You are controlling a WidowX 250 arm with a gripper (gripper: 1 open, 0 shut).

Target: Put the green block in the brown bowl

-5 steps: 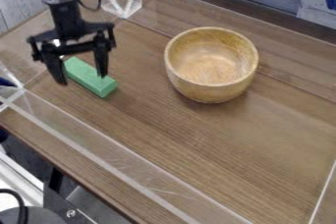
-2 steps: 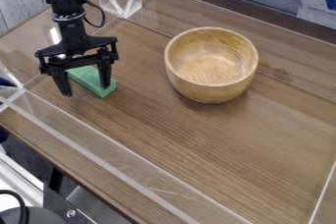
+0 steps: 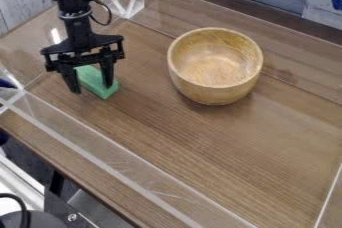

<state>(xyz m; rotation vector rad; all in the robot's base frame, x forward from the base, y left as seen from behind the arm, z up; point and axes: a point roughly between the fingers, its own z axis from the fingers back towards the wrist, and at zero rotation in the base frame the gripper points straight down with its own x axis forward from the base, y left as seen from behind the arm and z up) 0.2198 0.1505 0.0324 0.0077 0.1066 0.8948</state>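
On the left of my view I have the pincer down at the tabletop, its fingers close in around the green block. I can't tell from here whether they have the block gripped or merely stand against its sides, so I won't call it a hold. The block lies on the wood, between those fingers, and I see no clear lift. So the reach looks done to me, and the grasp is the step in hand, unconfirmed.

Further right sits the brown bowl, upright and well apart from the block, with no green in it. By my reckoning, everything past the grasp is left: make the grip sure, raise the block high enough to pass the rim, carry it rightward over the opening, and let it go inside.
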